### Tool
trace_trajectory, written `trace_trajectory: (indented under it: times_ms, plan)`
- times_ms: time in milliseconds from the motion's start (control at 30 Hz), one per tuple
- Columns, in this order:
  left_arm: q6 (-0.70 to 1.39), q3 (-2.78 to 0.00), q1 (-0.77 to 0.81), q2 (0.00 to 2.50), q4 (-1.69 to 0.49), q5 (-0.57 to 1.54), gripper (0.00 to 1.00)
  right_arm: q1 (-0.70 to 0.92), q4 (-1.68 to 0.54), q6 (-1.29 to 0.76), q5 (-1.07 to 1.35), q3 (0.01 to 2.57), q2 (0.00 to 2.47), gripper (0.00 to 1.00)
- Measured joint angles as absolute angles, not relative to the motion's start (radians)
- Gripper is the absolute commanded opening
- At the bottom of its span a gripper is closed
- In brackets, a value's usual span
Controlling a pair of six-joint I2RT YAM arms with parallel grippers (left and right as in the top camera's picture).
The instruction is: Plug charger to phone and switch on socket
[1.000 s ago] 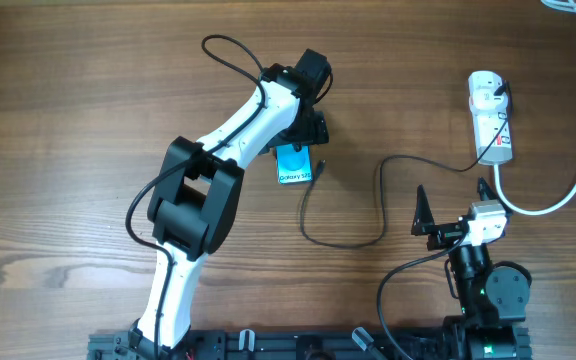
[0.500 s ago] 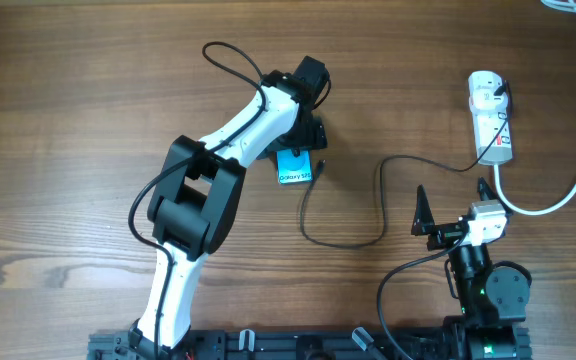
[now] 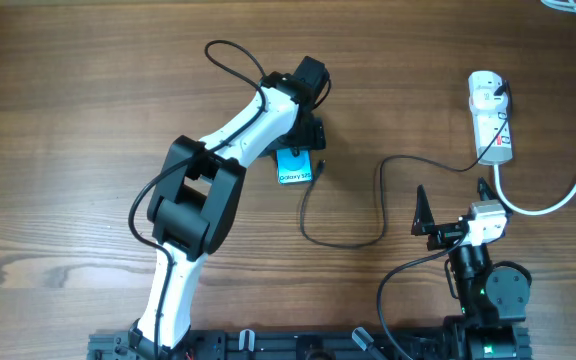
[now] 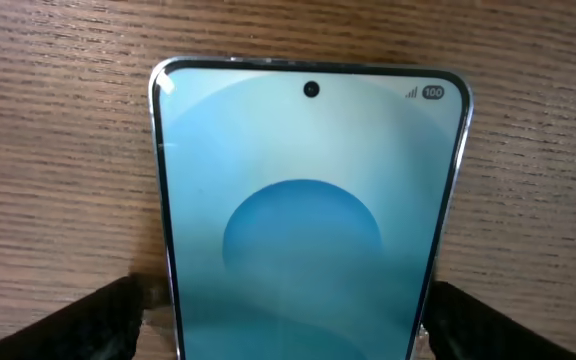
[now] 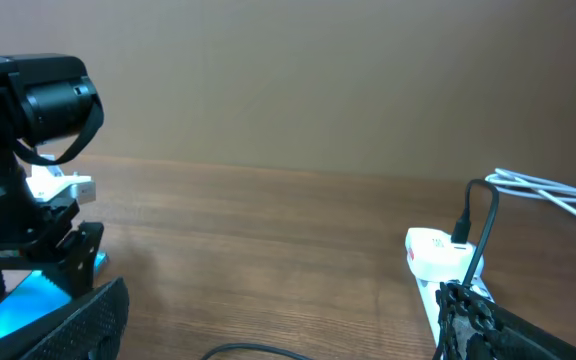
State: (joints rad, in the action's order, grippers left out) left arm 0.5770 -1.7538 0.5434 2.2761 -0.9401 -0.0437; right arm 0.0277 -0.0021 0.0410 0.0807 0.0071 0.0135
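The phone (image 3: 294,167) lies flat on the wooden table with its cyan screen lit, and it fills the left wrist view (image 4: 308,220). My left gripper (image 3: 304,138) stands over its upper end, open, one black finger (image 4: 98,320) on each side of the phone. The left finger stands a little off the edge and the right one is very close to it. The charger, a thin black cable (image 3: 382,200), loops across the table, and its plug tip (image 3: 319,166) rests by the phone's right edge. The white socket (image 3: 490,118) lies at the far right. My right gripper (image 3: 453,205) hovers open and empty near the front.
A thick white cord (image 3: 568,200) curves from the socket off the right edge. A black plug (image 3: 501,92) sits in the socket. The right wrist view shows the socket (image 5: 446,258) ahead on the right and the left arm (image 5: 28,130) at the left.
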Motion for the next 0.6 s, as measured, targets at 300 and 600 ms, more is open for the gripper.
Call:
trace_trajectory:
  times_ms: [300, 600]
  plan:
    - [0.566, -1.754, 0.543, 2.276, -0.937, -0.044, 0.78, 0.028, -0.002, 0.041, 0.081, 0.007, 0.014, 1.0]
    - [0.566, -1.754, 0.543, 2.276, -0.937, -0.043, 0.78, 0.028, -0.002, 0.041, 0.081, 0.007, 0.014, 1.0]
